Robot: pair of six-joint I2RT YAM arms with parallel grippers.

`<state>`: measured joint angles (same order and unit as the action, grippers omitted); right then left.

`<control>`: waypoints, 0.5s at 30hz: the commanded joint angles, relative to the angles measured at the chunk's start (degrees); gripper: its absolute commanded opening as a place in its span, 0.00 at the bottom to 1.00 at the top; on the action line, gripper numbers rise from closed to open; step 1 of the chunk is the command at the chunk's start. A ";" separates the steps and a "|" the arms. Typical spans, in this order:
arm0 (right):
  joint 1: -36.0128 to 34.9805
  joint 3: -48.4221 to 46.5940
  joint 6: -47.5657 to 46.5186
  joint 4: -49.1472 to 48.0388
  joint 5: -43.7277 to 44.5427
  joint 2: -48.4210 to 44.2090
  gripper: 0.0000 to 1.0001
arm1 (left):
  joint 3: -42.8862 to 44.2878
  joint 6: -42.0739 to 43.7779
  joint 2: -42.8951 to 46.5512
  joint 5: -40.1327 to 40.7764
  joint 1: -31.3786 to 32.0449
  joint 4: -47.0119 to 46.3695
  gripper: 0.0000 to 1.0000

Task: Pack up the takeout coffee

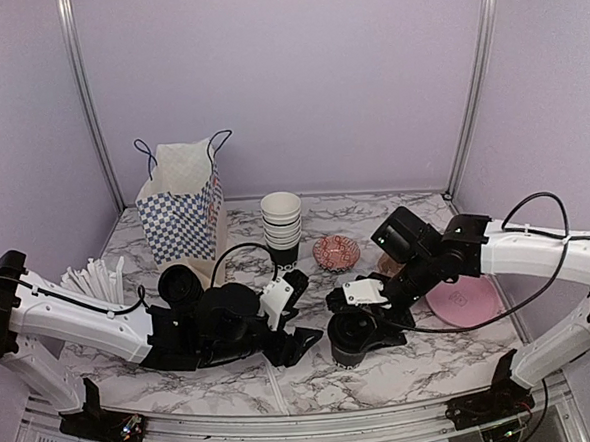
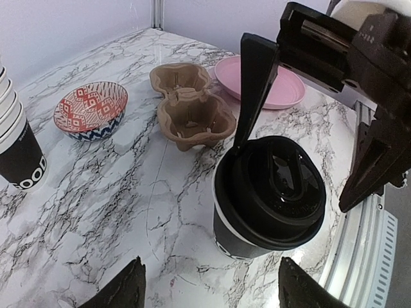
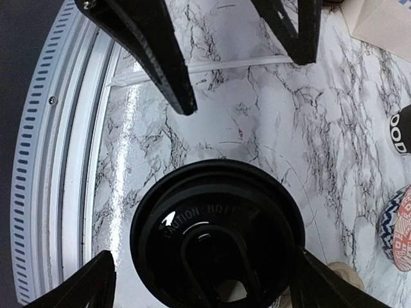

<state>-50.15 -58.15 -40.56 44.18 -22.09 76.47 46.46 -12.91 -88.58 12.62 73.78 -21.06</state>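
The takeout coffee [image 1: 348,340], a small black cup with a black lid, stands upright on the marble near the front centre. It also shows in the left wrist view [image 2: 270,202] and from above in the right wrist view [image 3: 215,231]. My right gripper [image 1: 361,322] is open and hangs over the cup, its fingers [image 2: 257,83] straddling the lid; one touches the rim, the other stands apart. In its own view the gripper [image 3: 205,289] has the lid between the tips. My left gripper [image 1: 294,343] is open and empty, just left of the cup [image 2: 209,292].
A blue checkered paper bag [image 1: 184,203] stands at the back left. A stack of white-rimmed cups [image 1: 281,227], a patterned bowl [image 2: 90,109], a cardboard cup carrier [image 2: 189,106] and a pink plate [image 1: 462,301] lie behind the cup. Black lids [image 1: 179,283] and white sticks [image 1: 98,278] lie left.
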 commanded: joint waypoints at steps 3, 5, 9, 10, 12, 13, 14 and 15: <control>-1.25 -2.15 0.24 -0.02 4.45 1.43 0.83 | 0.55 -1.26 0.17 1.04 0.14 1.37 0.71; -1.31 -2.44 0.21 -0.05 4.74 1.62 0.78 | 0.24 -1.64 0.08 1.40 0.14 1.37 0.71; -1.35 -2.70 -0.14 -0.16 4.52 1.99 0.66 | 0.12 -2.13 -0.38 2.26 0.14 1.37 0.71; -1.42 -2.98 -0.25 -0.04 4.16 2.02 0.63 | 0.20 -2.22 -0.55 2.39 0.14 1.37 0.71; -1.35 -3.71 -0.38 0.28 3.14 1.71 0.59 | 0.53 -2.37 -0.81 2.92 0.14 1.37 0.71; -1.37 -4.13 -0.43 0.41 2.27 1.30 0.58 | 0.69 -2.41 -0.89 3.09 0.14 1.33 0.71; -1.22 -4.61 -0.48 0.60 0.71 0.67 0.56 | 0.73 -2.31 -0.83 2.89 0.14 1.29 0.71; -0.88 -5.02 -0.72 0.67 -1.07 -0.08 0.56 | 0.76 -1.75 -0.77 1.81 0.14 1.09 0.71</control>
<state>-51.22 -59.55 -40.77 44.12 -19.14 78.04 46.46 -14.72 -88.62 14.28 73.78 -21.04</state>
